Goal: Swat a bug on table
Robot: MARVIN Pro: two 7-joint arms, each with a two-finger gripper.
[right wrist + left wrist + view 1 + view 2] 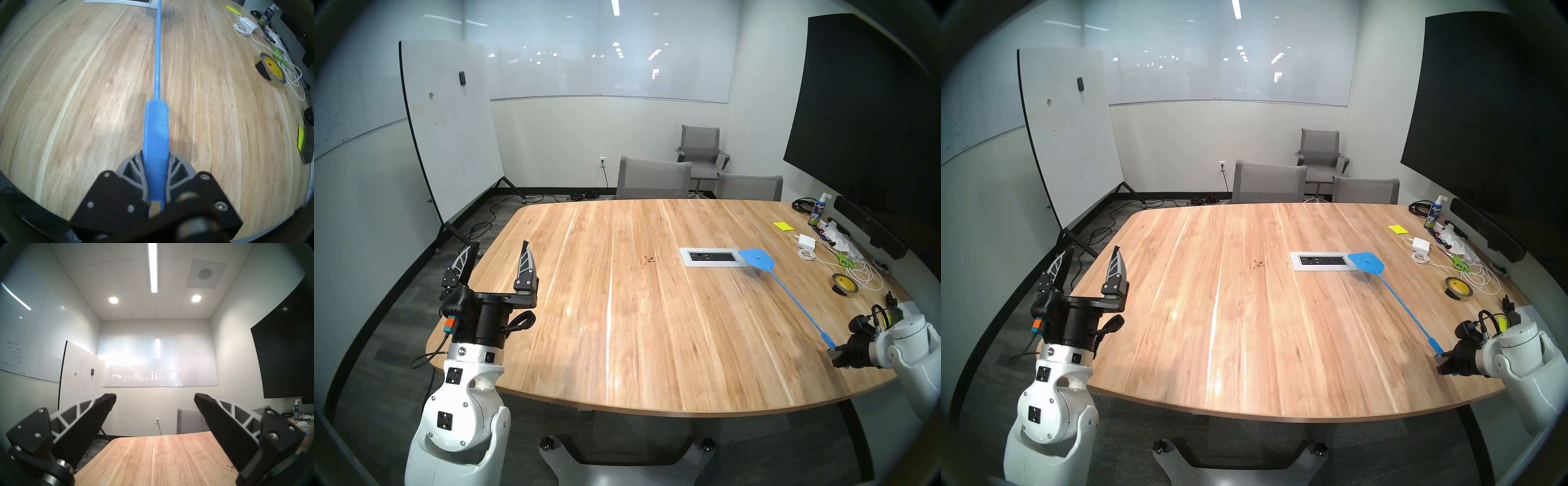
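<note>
Fingers of the right gripper [838,357] are clamping the blue fly swatter [789,292]; its head needs carrying left past the power outlet panel [713,257] onto the bug [650,259]; left gripper [499,253] is gaping empty.

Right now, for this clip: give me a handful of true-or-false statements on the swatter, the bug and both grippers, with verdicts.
1. The right gripper is shut on the blue fly swatter by its handle. True.
2. The swatter's head covers the bug. False: the head lies by the right end of the silver outlet panel; the dark crumbs lie bare to the panel's left.
3. The left gripper is open and holds nothing. True.
4. The left gripper's fingers press on the table. False: they point up and forward, off the wood.
5. A tape roll lies to the right of the swatter. True.
</note>
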